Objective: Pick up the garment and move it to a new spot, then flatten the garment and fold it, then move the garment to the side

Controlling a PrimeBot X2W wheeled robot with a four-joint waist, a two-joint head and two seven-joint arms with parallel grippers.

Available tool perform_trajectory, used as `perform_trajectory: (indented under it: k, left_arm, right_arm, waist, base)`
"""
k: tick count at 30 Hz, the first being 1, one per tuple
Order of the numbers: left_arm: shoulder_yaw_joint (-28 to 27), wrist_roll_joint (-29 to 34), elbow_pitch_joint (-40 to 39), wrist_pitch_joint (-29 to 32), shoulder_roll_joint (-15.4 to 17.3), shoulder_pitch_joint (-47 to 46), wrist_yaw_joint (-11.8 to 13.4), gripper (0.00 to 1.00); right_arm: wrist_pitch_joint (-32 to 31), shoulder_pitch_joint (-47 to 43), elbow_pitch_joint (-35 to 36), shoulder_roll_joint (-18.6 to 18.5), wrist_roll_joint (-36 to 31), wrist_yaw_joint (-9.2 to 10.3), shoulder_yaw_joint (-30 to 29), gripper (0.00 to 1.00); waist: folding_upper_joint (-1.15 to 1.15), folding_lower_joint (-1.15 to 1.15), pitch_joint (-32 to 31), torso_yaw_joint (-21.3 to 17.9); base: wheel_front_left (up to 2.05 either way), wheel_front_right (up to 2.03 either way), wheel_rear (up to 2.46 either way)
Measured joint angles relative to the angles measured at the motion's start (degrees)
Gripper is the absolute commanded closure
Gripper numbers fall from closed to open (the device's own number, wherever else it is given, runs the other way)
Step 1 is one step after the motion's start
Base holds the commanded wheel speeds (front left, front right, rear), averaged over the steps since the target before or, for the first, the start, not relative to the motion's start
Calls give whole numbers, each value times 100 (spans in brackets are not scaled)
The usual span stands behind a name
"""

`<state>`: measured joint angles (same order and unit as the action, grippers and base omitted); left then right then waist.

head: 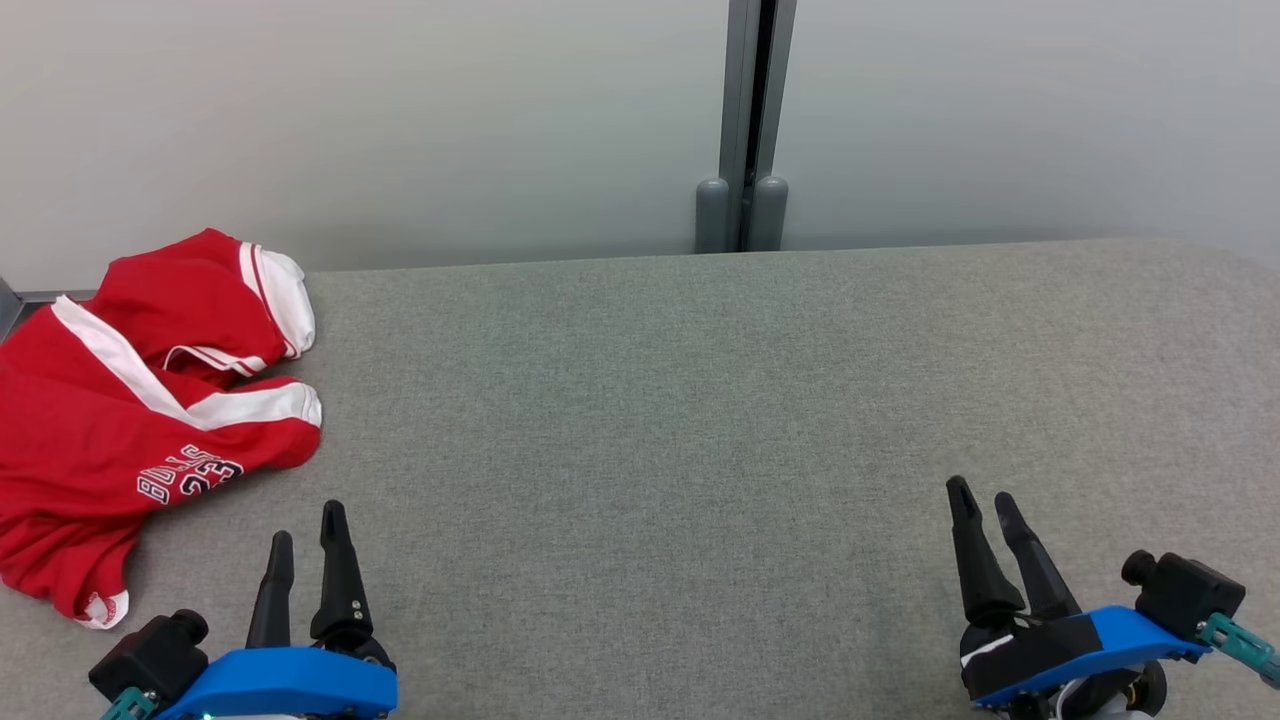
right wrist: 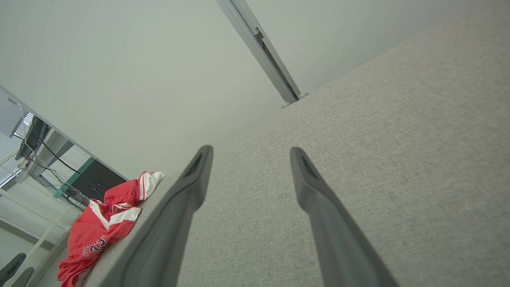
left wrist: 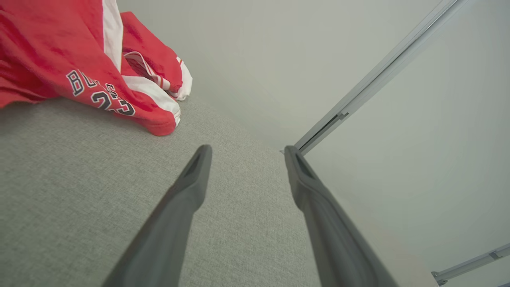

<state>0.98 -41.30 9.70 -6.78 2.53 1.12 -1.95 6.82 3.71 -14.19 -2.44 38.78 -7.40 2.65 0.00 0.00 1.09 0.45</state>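
Observation:
The garment (head: pixel 120 410) is a red one with white stripes and printed lettering, crumpled in a heap at the table's far left, partly past the head view's left edge. It also lies at the top left of the left wrist view as garment (left wrist: pixel 71 59) and small at the lower left of the right wrist view as garment (right wrist: pixel 101 225). My left gripper (head: pixel 308 525) stands open just right of and nearer than the heap, holding nothing. At the lower right my right gripper (head: pixel 983 497) is open and empty, far from the cloth.
The grey fabric table top (head: pixel 700 420) stretches between the two grippers. A pale partition wall (head: pixel 400 120) with a grey vertical post (head: pixel 745 130) stands along the table's far edge. Shelving and cables (right wrist: pixel 36 147) lie beyond the table's left end.

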Motion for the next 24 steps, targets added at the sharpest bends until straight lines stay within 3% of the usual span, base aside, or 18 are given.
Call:
perform_trajectory:
  k: [24]
  left_arm:
    - [143,1382,314,-349,11,3,40,0]
  right_arm:
    - [345,66,-176,-8,-1615,0,179,0]
  waist:
    - [0,0,113,30]
  base:
    - [0,0,0]
